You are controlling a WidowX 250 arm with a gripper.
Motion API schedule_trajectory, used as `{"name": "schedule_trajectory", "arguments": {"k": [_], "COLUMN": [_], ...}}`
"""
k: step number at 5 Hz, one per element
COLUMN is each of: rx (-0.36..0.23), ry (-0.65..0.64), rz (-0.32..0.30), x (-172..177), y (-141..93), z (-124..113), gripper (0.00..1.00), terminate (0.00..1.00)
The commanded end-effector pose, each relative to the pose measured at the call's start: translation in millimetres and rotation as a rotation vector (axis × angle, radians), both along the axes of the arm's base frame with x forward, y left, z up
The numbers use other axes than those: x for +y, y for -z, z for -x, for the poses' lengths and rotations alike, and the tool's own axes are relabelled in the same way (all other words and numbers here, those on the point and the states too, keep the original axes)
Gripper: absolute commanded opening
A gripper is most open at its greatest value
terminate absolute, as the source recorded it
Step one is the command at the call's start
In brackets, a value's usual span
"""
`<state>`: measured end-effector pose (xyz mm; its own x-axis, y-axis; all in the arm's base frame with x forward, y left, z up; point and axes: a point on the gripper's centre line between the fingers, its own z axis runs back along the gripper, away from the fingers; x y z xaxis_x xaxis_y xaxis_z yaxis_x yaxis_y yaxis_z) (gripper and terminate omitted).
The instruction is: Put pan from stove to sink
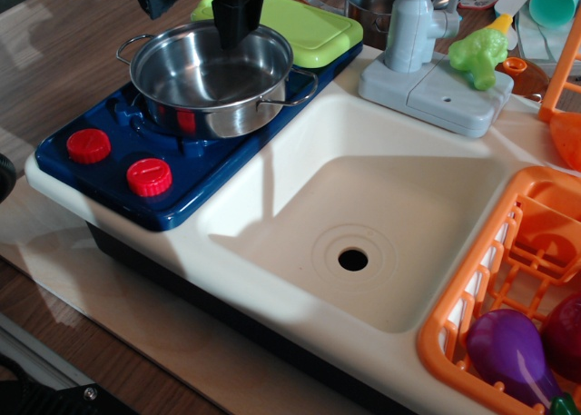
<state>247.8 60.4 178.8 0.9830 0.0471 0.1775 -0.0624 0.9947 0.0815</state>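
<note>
The pan (213, 74), a wide shiny steel pot with two wire loop handles, stands on the burner of the dark blue stove (109, 165), which has two red knobs. My black gripper (234, 35) comes down from the top edge and hangs over the pan's far rim, its tip at or just inside the rim. Its jaws are dark and clearly apart, so they do not grip the rim. The cream-white sink (381, 206) with its round dark drain lies right of the stove and holds nothing.
A lime-green board (313, 24) lies behind the stove. A grey faucet (413, 34) and a green broccoli (478, 56) stand behind the sink, with a second steel pot (368, 2) further back. An orange dish rack (508, 288) with a purple eggplant (508, 351) sits at the right.
</note>
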Motion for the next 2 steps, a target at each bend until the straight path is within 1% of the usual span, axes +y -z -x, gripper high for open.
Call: {"name": "schedule_trajectory", "arguments": {"k": [1,2], "rx": [-0.056,-0.050], "ry": [-0.102,-0.215], "rz": [-0.019,-0.071], "x": [16.1,16.4], "y": [-5.7,-1.6], "z": [-8.6,-4.9], "gripper": [1.00,1.00], "terminate": [0.00,0.00]}}
